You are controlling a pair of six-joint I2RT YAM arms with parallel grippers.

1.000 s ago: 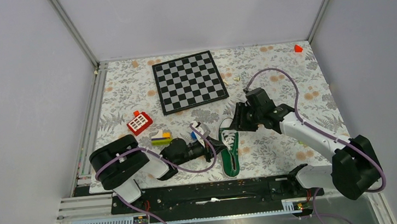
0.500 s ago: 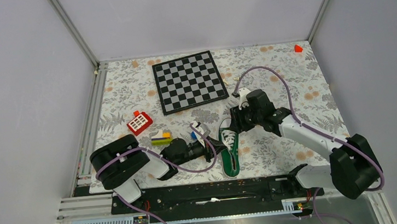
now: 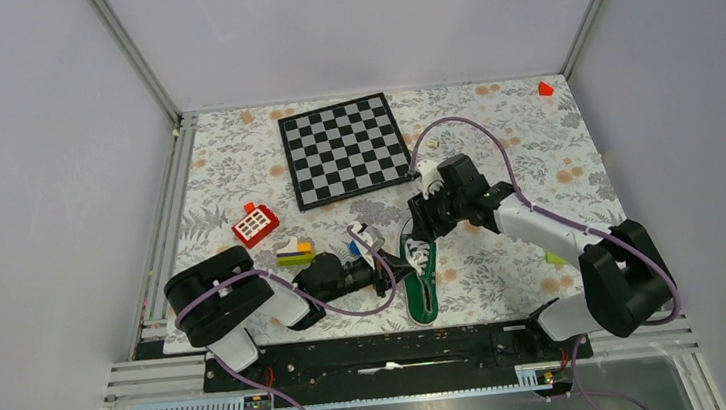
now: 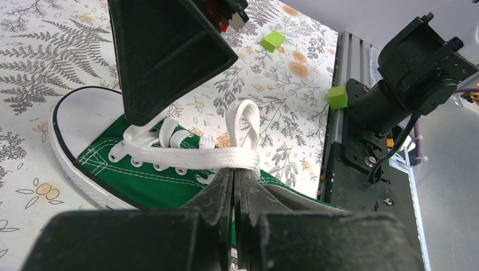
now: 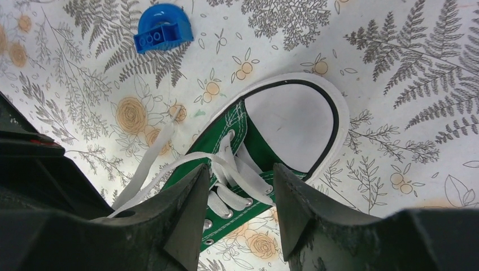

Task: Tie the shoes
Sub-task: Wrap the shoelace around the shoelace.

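Sneaker point(image 3: 420, 280), right claw point(image 5: 240, 169) moved in above it, left claw point(image 4: 234, 174) pinching lace point(image 4: 192, 159)

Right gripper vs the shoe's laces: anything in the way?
Nothing visible. The right gripper is open directly over the green shoe, fingers straddling the crossed white laces behind the toe cap. The left gripper is shut on one lace strand at the shoe's side, clear of that path.

Sneaker point(image 3: 424, 287) lay on the tabletop point(image 3: 534, 148), chessboard point(image 3: 346, 149) behind it, left end effector point(image 3: 392, 275) at its left on a lace point(image 4: 195, 160), right end effector point(image 3: 422, 229) above its toe.
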